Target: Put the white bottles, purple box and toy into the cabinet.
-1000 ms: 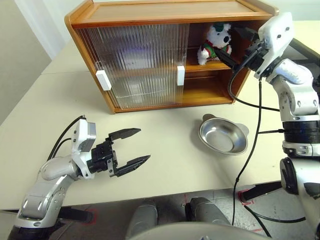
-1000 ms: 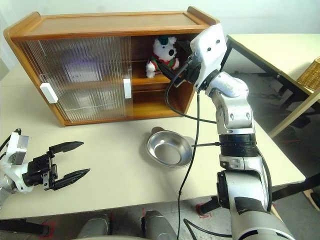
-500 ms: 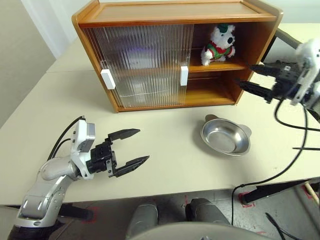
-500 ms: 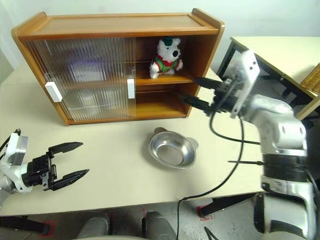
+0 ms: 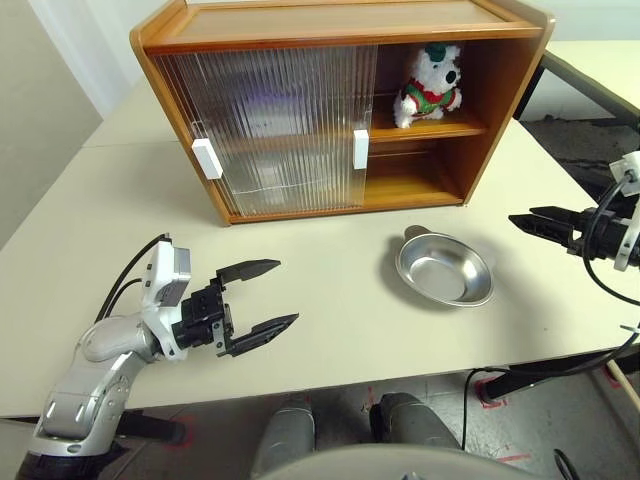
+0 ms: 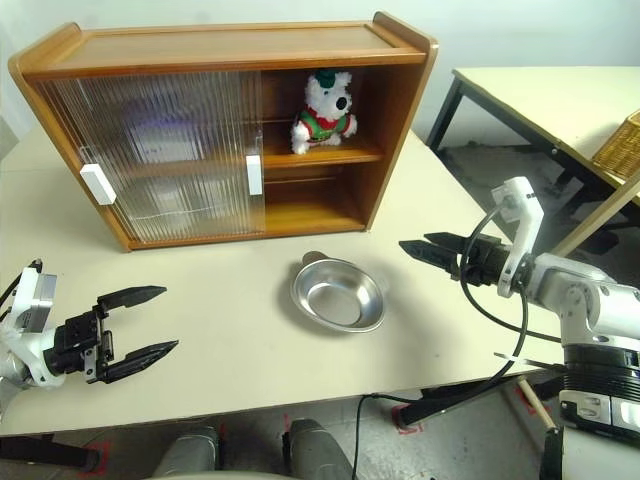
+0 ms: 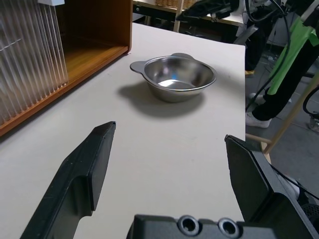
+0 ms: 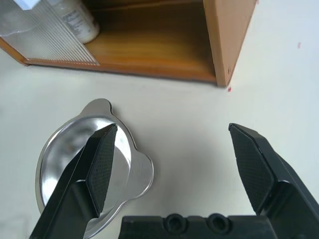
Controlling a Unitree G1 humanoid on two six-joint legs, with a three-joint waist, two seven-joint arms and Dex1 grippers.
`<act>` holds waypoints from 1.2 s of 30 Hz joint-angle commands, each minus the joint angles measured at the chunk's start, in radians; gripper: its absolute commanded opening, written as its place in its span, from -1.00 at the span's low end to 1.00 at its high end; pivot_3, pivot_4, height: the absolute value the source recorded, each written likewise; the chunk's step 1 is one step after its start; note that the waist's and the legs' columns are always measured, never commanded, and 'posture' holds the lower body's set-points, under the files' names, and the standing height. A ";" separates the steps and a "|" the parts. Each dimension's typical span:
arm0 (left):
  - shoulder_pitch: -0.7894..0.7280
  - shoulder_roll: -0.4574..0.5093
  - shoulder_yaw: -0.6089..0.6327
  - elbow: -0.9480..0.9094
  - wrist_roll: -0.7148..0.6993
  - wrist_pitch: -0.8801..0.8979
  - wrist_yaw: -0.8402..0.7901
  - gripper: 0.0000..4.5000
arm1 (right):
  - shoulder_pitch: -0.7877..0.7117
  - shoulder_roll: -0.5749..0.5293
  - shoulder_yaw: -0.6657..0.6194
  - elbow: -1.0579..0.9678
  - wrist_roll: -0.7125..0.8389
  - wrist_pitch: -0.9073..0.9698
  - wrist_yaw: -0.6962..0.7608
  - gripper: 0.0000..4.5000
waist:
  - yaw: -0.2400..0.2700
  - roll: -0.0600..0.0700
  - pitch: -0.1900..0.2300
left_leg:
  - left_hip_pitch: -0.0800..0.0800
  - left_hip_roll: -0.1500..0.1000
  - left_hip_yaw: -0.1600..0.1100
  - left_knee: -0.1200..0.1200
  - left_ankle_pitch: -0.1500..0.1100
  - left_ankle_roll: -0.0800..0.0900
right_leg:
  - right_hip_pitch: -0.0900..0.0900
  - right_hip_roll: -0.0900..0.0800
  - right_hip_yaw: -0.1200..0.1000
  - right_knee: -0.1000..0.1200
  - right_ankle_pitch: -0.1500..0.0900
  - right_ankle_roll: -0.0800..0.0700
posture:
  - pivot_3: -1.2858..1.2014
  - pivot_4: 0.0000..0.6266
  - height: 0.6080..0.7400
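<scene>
Toy is seated upright on the cabinet's upper shelf, in the open right half. Both the left gripper and right gripper are spread wide, empty, above the table flanking a metal bowl.

Round silver bowl on beige table; perhaps a wicker basket beyond.

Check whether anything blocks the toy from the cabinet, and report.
Nothing does: the toy already sits on the upper shelf of the cabinet, in the open right half beside the sliding door. The metal bowl lies on the table, clear of the opening.
</scene>
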 commanded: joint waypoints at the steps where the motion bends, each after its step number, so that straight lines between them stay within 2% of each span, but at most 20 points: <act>1: 0.008 0.001 -0.007 -0.006 -0.002 0.005 -0.002 1.00 | 0.020 0.018 -0.010 -0.001 0.019 0.067 -0.030 1.00 | 0.001 0.000 0.001 | 0.000 0.000 0.000 0.000 0.000 0.000 | 0.000 0.000 0.000 0.000 0.000 0.000 | 0.04 -0.79 1.00; 9: 0.009 0.003 -0.010 -0.006 0.009 0.000 0.000 1.00 | 0.078 0.002 0.037 -0.047 0.021 0.167 -0.016 1.00 | 0.004 -0.003 0.006 | -0.001 -0.001 0.000 -0.001 -0.001 -0.001 | 0.000 0.004 0.000 0.000 -0.003 0.000 | 0.04 -0.80 1.00; 22: 0.003 0.021 -0.033 -0.001 0.039 -0.025 -0.034 1.00 | 0.038 0.104 -0.039 -0.042 0.120 0.306 -0.094 1.00 | 0.002 -0.003 0.006 | 0.000 0.000 0.000 -0.001 -0.001 -0.001 | 0.000 0.006 0.000 0.000 -0.002 0.000 | 0.04 -0.83 1.00; 36: -0.002 0.033 -0.034 0.014 0.037 -0.044 -0.068 1.00 | 0.055 0.106 -0.021 -0.053 0.137 0.345 -0.106 1.00 | 0.002 -0.003 0.006 | 0.000 0.000 0.000 0.000 -0.001 -0.001 | 0.000 0.006 0.000 0.000 -0.002 0.000 | 0.03 -0.86 1.00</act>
